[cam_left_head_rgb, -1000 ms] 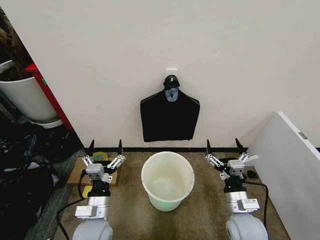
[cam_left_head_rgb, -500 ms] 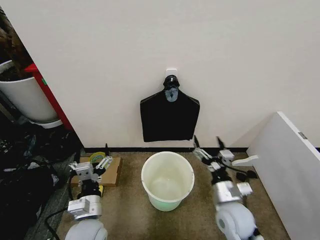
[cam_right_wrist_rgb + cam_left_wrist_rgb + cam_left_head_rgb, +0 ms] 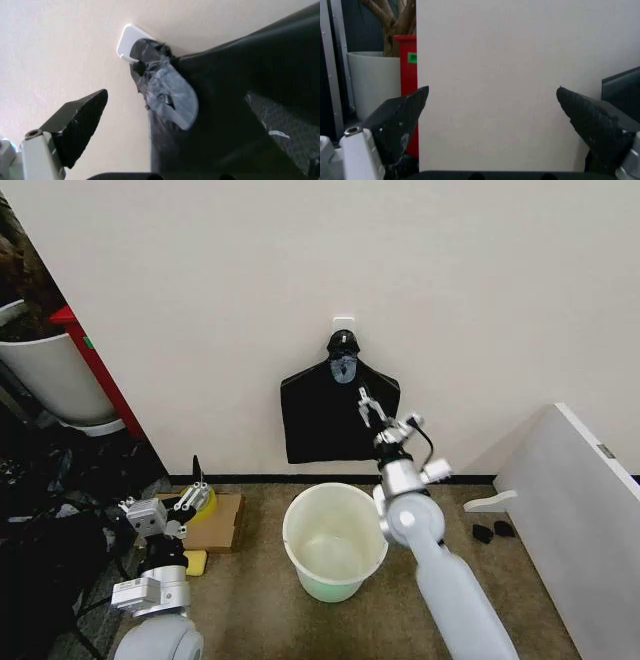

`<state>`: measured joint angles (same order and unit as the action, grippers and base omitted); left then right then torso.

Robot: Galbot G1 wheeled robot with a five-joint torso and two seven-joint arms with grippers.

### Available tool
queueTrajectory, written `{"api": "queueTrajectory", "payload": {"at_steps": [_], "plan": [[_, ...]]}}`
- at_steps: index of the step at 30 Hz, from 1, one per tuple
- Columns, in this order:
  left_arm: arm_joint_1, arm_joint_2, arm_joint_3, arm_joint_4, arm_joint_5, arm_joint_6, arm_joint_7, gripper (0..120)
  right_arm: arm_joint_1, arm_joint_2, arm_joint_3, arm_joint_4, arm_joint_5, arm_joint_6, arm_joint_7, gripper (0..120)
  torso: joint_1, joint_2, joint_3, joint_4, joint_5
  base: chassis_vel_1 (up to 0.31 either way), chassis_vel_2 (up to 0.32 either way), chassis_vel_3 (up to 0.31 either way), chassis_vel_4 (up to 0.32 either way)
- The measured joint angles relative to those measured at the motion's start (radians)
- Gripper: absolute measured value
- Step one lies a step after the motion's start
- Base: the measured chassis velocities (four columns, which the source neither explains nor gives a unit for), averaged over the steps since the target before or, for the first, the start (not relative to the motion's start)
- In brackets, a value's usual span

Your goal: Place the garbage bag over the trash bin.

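The trash bin (image 3: 296, 560), a round cream-white bucket, stands upright and unlined on the carpet below the wall. The garbage bag is out of view as a loose bag. A flat black shield-shaped bundle (image 3: 325, 425) (image 3: 240, 97) hangs from a white wall hook (image 3: 343, 324) (image 3: 131, 41), its knotted top wrapped in grey tape. My right gripper (image 3: 385, 412) (image 3: 175, 93) is raised in front of the bundle's upper right part, open, its jaws pointing toward the taped knot without touching it. Low at the left, over the cardboard, my left gripper (image 3: 165, 495) (image 3: 491, 90) is open and holds nothing.
A large white pot (image 3: 50, 380) and a red object (image 3: 95, 370) stand at the far left, with dark clutter on the floor below. Cardboard (image 3: 215, 525) with a yellow tape roll (image 3: 205, 502) lies left of the bin. A white board (image 3: 580, 520) leans at the right.
My right arm has risen from beside the bin, swinging left and up to the hanging bundle. My left arm has drifted outward to the left.
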<state>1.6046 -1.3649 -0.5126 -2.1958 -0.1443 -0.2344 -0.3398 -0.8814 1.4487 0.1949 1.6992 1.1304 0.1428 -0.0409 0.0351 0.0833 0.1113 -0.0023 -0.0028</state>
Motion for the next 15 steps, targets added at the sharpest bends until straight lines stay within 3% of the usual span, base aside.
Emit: {"api": "queueTrajectory", "payload": {"at_steps": [6, 15], "plan": [[-0.020, -0.001, 0.001, 0.011, 0.004, 0.009, -0.005, 100, 0.075, 0.040, -0.019, -0.076, 0.012, -0.010, -0.001, 98, 0.000, 0.000, 0.000, 0.0002, 0.0001, 0.000, 0.000, 0.000, 0.000], [-0.047, -0.007, 0.004, 0.052, 0.017, 0.010, -0.015, 100, 0.119, 0.068, -0.031, -0.133, -0.022, -0.014, -0.021, 66, 0.000, 0.000, 0.000, 0.0001, 0.0001, 0.000, 0.000, 0.000, 0.000]]}}
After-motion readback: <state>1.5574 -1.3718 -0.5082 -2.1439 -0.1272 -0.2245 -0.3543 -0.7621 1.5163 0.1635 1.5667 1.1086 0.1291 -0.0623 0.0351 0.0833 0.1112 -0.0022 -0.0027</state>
